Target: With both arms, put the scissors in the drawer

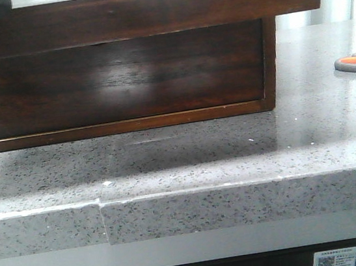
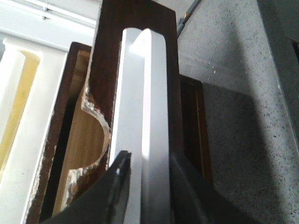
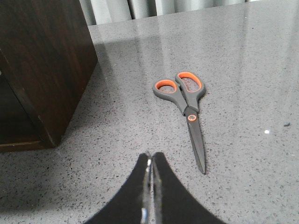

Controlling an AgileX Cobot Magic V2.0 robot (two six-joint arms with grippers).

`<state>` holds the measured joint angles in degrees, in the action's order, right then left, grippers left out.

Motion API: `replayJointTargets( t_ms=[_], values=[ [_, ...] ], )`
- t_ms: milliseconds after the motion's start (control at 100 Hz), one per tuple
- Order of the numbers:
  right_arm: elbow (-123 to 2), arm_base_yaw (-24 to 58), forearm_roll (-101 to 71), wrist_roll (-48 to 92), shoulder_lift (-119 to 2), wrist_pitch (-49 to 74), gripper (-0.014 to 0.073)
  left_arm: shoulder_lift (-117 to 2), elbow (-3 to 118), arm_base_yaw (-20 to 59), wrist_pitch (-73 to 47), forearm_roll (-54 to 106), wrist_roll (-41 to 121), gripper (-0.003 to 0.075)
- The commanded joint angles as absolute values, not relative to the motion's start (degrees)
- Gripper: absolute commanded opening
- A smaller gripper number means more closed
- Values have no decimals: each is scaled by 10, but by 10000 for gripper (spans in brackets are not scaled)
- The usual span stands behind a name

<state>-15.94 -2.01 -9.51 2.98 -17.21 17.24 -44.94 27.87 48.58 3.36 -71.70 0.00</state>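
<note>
Two tools: the left tool clamped the drawer front; the right tool, fingers together, hung beside the scissors at mid-frame on the worktop; unopened, it might shove them away

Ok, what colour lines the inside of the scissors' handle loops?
Bright orange inside grey handles; the scissors show best in the right wrist view.
</note>
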Motion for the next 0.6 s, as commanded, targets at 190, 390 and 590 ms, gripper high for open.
replayJointTargets(
  t_ms=[190, 390, 590],
  values=[
    [-179, -19, -99, 31, -183, 129, -61, -445, 296, 492, 80, -705, -7, 253],
    [-179, -19, -99, 31, -183, 129, -61, -445, 296, 492, 133, -705, -7, 252],
    [-179, -19, -98, 31, -183, 128, -61, -414, 302, 492, 144, -648, -7, 251]
  ],
)
